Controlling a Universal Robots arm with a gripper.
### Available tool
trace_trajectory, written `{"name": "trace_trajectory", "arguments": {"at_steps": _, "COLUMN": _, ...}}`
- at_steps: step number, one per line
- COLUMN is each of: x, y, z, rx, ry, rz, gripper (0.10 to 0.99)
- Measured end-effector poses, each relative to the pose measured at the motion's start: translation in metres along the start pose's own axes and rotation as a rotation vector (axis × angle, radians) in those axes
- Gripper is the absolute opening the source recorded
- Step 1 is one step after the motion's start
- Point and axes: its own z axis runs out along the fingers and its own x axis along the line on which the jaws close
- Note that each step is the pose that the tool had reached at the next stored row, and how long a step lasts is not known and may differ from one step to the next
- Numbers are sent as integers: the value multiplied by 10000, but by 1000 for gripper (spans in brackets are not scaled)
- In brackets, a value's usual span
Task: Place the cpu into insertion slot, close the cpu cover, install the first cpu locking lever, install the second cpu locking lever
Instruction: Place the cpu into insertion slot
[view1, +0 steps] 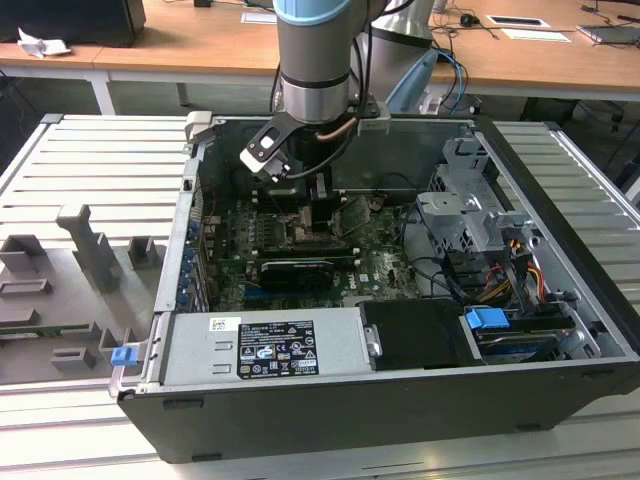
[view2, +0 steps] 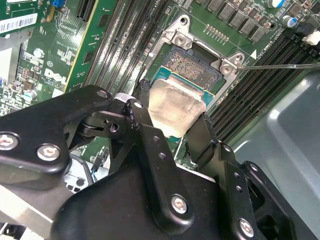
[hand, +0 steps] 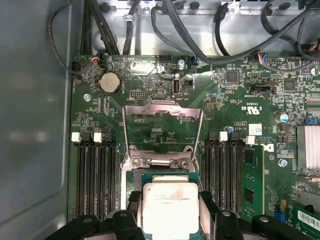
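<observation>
1. exterior view: the arm (view1: 315, 50) reaches straight down into the open computer case (view1: 300, 425), which lies on a slatted metal table (view1: 90, 160). the gripper (view1: 318, 200) hangs low over the green motherboard (view1: 385, 260).
2. in both wrist views the two black fingers (view2: 145, 125) press against opposite edges of the cpu (view2: 172, 107). the jaws are wide open, with the chip clamped between them.
3. the cpu (hand: 170, 207) faces pale metal side up over the insertion slot (view2: 192, 65). in the second wrist view it covers the nearer part of the slot and the dark pin field shows beyond it. i cannot tell whether it is seated or just above.
4. in the first wrist view the cpu cover (hand: 162, 104) stands swung open beyond the slot, and the board shows through its square window.
5. in the second wrist view a thin locking lever (view2: 280, 66) runs out from the socket's corner over the memory slots (view2: 265, 87).
</observation>
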Motion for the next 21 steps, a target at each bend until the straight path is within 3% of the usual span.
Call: {"name": "trace_trajectory", "arguments": {"at_steps": 21, "x": 10, "y": -24, "z": 68, "rx": 0, "ry": -2, "rz": -1, "gripper": 537}}
